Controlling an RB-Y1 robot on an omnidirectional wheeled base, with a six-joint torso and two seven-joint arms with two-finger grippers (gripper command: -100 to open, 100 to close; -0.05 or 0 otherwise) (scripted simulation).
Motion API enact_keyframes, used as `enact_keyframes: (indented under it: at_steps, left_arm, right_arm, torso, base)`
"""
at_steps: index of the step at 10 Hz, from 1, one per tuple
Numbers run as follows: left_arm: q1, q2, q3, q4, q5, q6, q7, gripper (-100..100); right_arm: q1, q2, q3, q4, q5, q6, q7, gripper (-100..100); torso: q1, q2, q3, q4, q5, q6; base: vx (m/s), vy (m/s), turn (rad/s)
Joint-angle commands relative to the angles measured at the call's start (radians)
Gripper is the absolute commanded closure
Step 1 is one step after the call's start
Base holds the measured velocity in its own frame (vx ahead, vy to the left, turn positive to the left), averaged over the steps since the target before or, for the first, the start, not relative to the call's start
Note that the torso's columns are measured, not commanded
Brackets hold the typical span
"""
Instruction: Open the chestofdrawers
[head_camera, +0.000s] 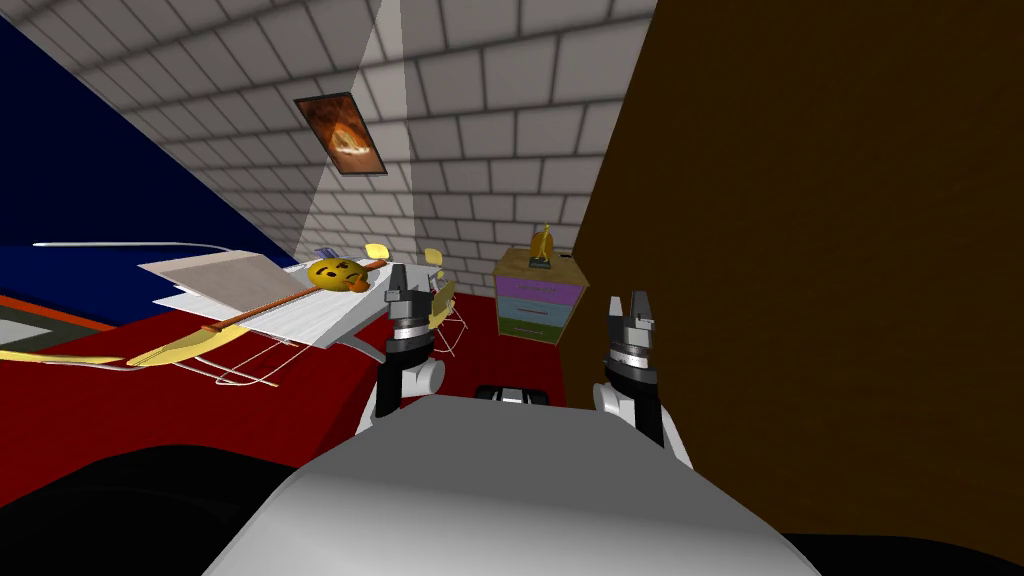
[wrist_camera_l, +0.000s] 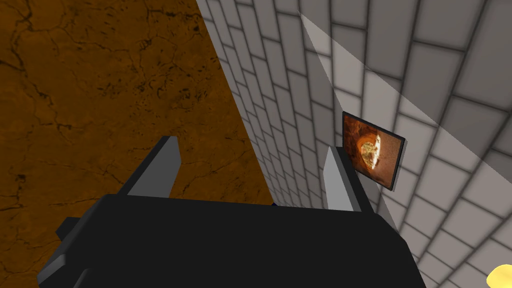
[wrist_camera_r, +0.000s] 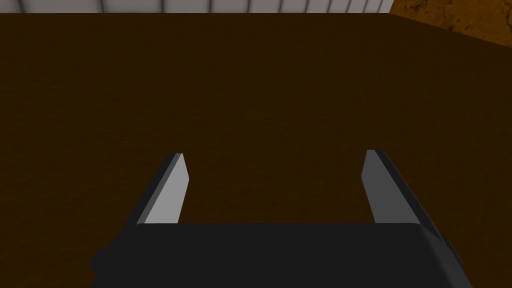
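1. Right of centre in the head view, the chest of drawers (head_camera: 538, 300) stands on the red floor (head_camera: 120, 400) against the grey brick wall (head_camera: 480, 120). Its right side is just beside a tall dark brown wall (head_camera: 800, 250). It has a wooden top and purple, blue and green drawer fronts that appear shut. A small gold trophy (head_camera: 543, 247) stands on top.
2. Lower centre of the same view, the left gripper (head_camera: 399, 272) is raised to the left of the chest and well apart from it, in front of a yellow chair (head_camera: 441, 300) with wire legs. The right gripper (head_camera: 629, 300) is raised to the right of the chest, before the brown wall, and is also apart from it.
3. Left of centre, a yellow smiley-face ball (head_camera: 338, 275) lies on a white table (head_camera: 290, 305). A framed picture (head_camera: 341, 135) hangs on the brick wall in the upper part of the frame.
4. Left wrist view: the left hand's fingers (wrist_camera_l: 160, 170) stand wide apart, released, with nothing between them.
5. Right wrist view: the right hand's fingers (wrist_camera_r: 167, 195) are likewise spread and empty. They face a flat dark brown surface, the brown wall.
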Motion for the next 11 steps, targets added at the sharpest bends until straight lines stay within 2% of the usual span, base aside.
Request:
enact_keyframes:
  at_steps: [1, 2, 3, 5, 6, 7, 8, 9, 10, 11]
  left_arm:
    - [0.000, 0.000, 0.000, 0.000, 0.000, 0.000, 0.000, 0]
    - [0.000, 0.000, 0.000, 0.000, 0.000, 0.000, 0.000, 0]
    - [0.000, 0.000, 0.000, 0.000, 0.000, 0.000, 0.000, 0]
    - [0.000, 0.000, 0.000, 0.000, 0.000, 0.000, 0.000, 0]
    - [0.000, 0.000, 0.000, 0.000, 0.000, 0.000, 0.000, 0]
    - [0.000, 0.000, 0.000, 0.000, 0.000, 0.000, 0.000, 0]
    - [0.000, 0.000, 0.000, 0.000, 0.000, 0.000, 0.000, 0]
    - [0.000, 0.000, 0.000, 0.000, 0.000, 0.000, 0.000, 0]
    - [0.000, 0.000, 0.000, 0.000, 0.000, 0.000, 0.000, 0]
    - [0.000, 0.000, 0.000, 0.000, 0.000, 0.000, 0.000, 0]
  right_arm:
    - [0.000, 0.000, 0.000, 0.000, 0.000, 0.000, 0.000, 0]
    - [-0.005, -0.031, -0.003, 0.017, 0.004, -0.009, 0.023, -100]
    - [-0.011, -0.052, -0.005, 0.033, 0.009, -0.017, 0.046, -100]
    - [-0.026, -0.092, -0.014, 0.082, 0.023, -0.044, 0.105, -100]
    - [-0.026, -0.092, -0.014, 0.082, 0.023, -0.044, 0.116, -100]
    - [-0.037, -0.109, -0.019, 0.113, 0.032, -0.061, 0.155, -100]
    - [-0.037, -0.109, -0.019, 0.113, 0.032, -0.061, 0.161, -100]
    - [-0.049, -0.125, -0.026, 0.148, 0.042, -0.081, 0.201, -100]
    - [-0.049, -0.125, -0.026, 0.148, 0.042, -0.081, 0.213, -100]
    - [-0.062, -0.140, -0.034, 0.188, 0.054, -0.102, 0.250, -100]
  torso:
    - [0.000, 0.074, -0.148, 0.074, 0.000, 0.000]
    - [0.000, 0.148, -0.295, 0.148, 0.000, 0.000]
    - [0.000, 0.180, -0.365, 0.180, 0.000, 0.000]
    - [0.000, 0.191, -0.389, 0.193, 0.000, 0.000]
    - [0.000, 0.192, -0.390, 0.193, 0.000, 0.000]
    - [0.001, 0.194, -0.389, 0.194, 0.000, 0.000]
    - [0.001, 0.195, -0.389, 0.195, 0.000, 0.000]
    - [0.000, 0.196, -0.388, 0.195, 0.000, 0.000]
    - [-0.001, 0.195, -0.389, 0.195, 0.000, 0.000]
    - [-0.001, 0.194, -0.389, 0.195, 0.000, 0.000]
  base:
    - [0.000, 0.000, 0.000]
    - [0.023, 0.003, 0.007]
    - [0.038, 0.005, 0.010]
    - [0.065, 0.008, 0.010]
    - [0.062, 0.016, 0.005]
    - [0.055, 0.028, 0.005]
    - [0.044, 0.019, 0.003]
    - [0.056, 0.014, 0.006]
    - [0.051, 0.010, 0.004]
    - [0.063, 0.015, 0.006]
